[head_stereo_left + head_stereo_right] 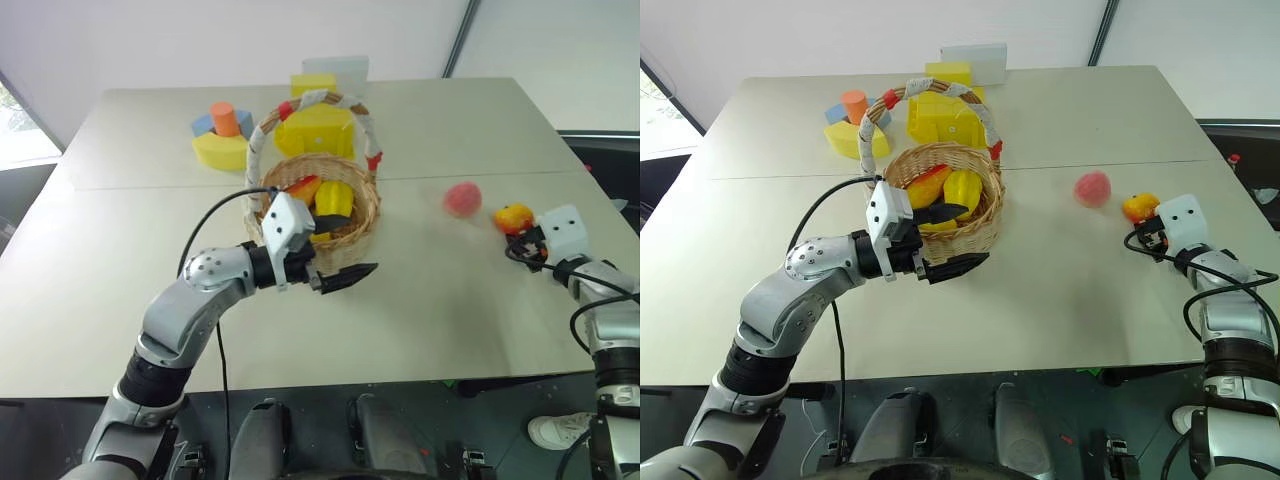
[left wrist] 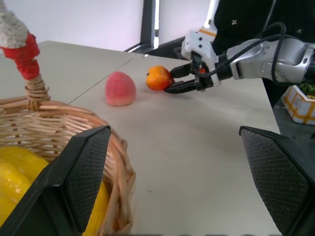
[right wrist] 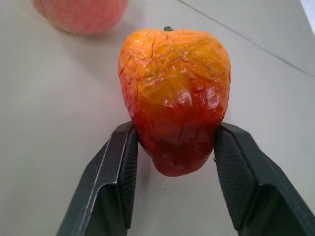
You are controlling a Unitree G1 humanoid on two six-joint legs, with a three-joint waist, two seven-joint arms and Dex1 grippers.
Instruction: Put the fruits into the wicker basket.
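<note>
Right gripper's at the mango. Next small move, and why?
Probably lift the mango straight up off the table. The right gripper has both fingers pressed against the mango's lower sides, so it looks gripped, yet it still sits on the table. The basket is off to the left, with the peach in between, so height comes first.

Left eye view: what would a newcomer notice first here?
The round woven wicker basket with its white-and-red handle stands mid-table, holding yellow and orange toy fruits. At the table's right, the right gripper closes on an orange-red mango, the pink round peach just beyond.
</note>
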